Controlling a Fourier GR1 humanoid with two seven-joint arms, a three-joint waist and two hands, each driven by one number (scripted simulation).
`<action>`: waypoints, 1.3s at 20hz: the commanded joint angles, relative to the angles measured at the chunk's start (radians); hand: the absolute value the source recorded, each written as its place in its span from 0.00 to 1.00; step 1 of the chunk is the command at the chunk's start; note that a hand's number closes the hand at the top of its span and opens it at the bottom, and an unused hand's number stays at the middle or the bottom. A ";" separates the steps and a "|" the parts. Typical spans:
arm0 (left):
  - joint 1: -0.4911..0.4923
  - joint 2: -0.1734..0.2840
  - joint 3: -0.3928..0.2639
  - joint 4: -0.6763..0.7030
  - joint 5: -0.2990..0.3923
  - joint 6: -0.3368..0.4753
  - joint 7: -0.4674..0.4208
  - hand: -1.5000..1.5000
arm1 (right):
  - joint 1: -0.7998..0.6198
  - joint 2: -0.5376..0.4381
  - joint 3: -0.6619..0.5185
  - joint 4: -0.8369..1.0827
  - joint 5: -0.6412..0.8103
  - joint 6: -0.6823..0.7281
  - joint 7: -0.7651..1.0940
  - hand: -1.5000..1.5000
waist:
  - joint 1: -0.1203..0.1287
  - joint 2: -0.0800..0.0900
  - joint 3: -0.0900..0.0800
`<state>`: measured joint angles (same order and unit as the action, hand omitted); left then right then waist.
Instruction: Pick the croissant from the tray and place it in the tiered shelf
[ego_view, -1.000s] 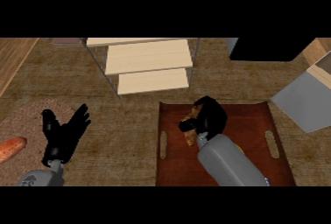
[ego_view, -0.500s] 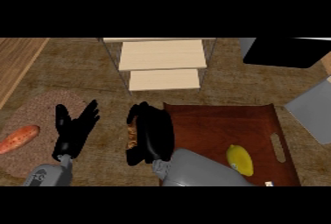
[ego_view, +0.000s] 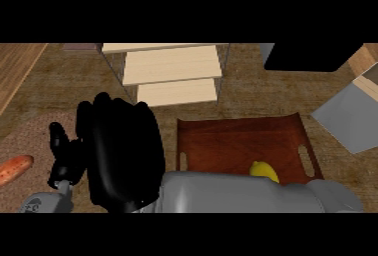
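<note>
The right hand (ego_view: 122, 150), fingers curled downward, croissant unseen so I cannot tell their hold, has the tiered shelf (ego_view: 173, 75) just beyond its fingertips.

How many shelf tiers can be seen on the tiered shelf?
3. The tiered shelf steps toward the tray: the top tier at the view's upper edge, the middle tier below it, the lowest tier nearest the tray. More could lie beyond the frame.
</note>
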<state>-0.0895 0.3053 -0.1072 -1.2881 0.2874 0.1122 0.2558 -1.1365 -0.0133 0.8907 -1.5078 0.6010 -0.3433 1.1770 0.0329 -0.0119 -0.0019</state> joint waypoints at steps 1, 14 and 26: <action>0.027 -0.025 -0.006 0.012 -0.028 0.036 -0.027 0.50 | -0.162 0.013 -0.150 0.005 -0.009 0.091 0.207 1.00 | -0.021 0.001 0.000; 0.064 -0.017 0.019 -0.011 -0.015 -0.012 -0.063 0.50 | -0.363 -0.009 -0.495 0.324 -0.027 0.148 0.021 1.00 | -0.015 0.013 0.000; 0.053 -0.034 0.012 -0.059 -0.039 -0.002 -0.009 0.50 | -0.446 -0.055 -0.638 0.595 -0.101 0.276 -0.278 1.00 | -0.013 0.015 0.001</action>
<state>-0.0473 0.2928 -0.0781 -1.3426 0.2707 0.1032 0.2588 -1.5419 -0.0768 0.2886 -1.0137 0.5060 -0.1057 0.9582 0.0163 0.0021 -0.0007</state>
